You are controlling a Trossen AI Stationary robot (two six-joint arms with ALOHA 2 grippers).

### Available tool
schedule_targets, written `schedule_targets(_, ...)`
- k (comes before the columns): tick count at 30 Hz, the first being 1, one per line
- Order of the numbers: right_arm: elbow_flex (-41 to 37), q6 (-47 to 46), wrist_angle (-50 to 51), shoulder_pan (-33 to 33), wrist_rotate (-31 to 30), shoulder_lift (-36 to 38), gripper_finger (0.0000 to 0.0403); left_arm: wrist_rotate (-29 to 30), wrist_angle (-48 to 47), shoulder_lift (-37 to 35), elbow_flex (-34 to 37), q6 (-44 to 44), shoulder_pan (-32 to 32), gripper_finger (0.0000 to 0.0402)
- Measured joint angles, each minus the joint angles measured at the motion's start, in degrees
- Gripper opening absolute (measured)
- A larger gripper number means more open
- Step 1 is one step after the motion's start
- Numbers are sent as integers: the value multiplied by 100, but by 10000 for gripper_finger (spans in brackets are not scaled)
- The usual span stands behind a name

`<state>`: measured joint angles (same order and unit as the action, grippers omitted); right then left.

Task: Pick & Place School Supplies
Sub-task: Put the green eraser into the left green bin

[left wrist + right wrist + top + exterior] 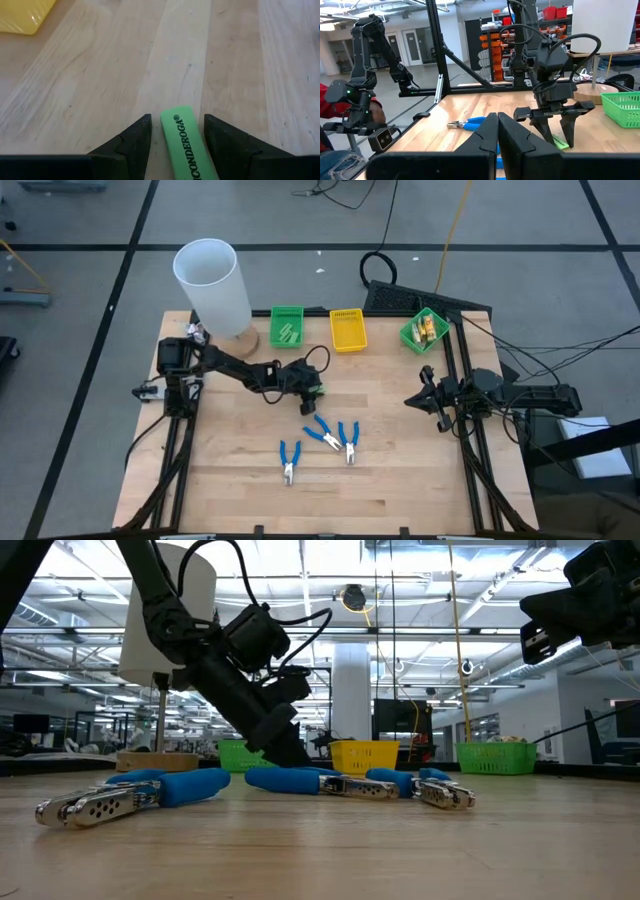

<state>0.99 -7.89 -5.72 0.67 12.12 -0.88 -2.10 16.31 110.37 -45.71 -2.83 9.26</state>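
A light-green eraser lies flat on the wooden table, also visible as a small green piece in the high view. My left gripper is open and down at the table, with one finger on either side of the eraser and a narrow gap showing on both sides. Three blue-handled pliers lie flat nearer the near edge. My right gripper is shut, empty, and held above the table's right side.
Along the far edge stand a green bin with green pieces, a yellow bin and a tilted green bin with yellow-orange items. A tall white cylinder stands on a round base at the far left.
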Motion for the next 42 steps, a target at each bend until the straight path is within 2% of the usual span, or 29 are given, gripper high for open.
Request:
schedule_targets(4,-1,1,1,0,0,-1,4,21,-57,2,0,-28,-29,186)
schedule_targets(13,-2,0,0,-1,0,0,4,551,-158,-9,0,-87,-310,186)
schedule_targets(23,-2,-1,-2,-1,0,2,4,665,-1104,-601,37,-262,-426,186)
schedule_targets(42,-1,0,-2,-1,1,0,4,990,-978,-634,31,-534,-431,186)
